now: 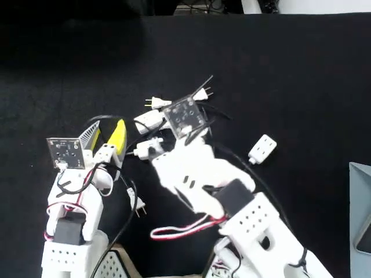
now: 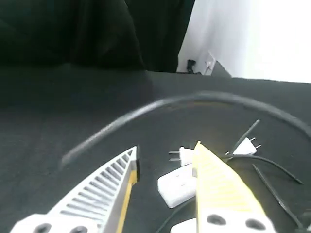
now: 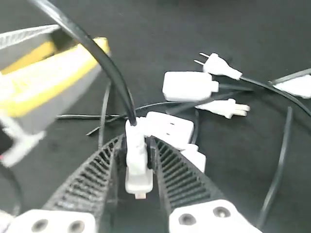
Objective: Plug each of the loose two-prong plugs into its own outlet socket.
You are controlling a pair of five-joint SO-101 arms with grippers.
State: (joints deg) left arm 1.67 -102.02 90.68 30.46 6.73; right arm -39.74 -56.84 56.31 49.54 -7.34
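My right gripper (image 3: 136, 143) is shut on a white two-prong plug (image 3: 136, 165) whose black cord runs up and away. Just beyond it lies a white outlet socket (image 3: 170, 127); farther off are a second socket (image 3: 189, 86) and two loose plugs (image 3: 218, 64) (image 3: 222, 108). In the high view this gripper (image 1: 152, 149) is at the table's middle, beside the socket (image 1: 149, 120). My left gripper (image 1: 106, 124) stands open close to its left, with nothing between its white and yellow fingers (image 2: 218, 189). Ahead of it lie a socket (image 2: 177, 187) and a plug (image 2: 181, 155).
Another white socket (image 1: 262, 148) lies apart to the right. A loose plug (image 1: 139, 205) rests near the left arm's base. Black cords (image 1: 214, 113) cross the cluster in the middle. A grey box edge (image 1: 360, 208) is at the far right.
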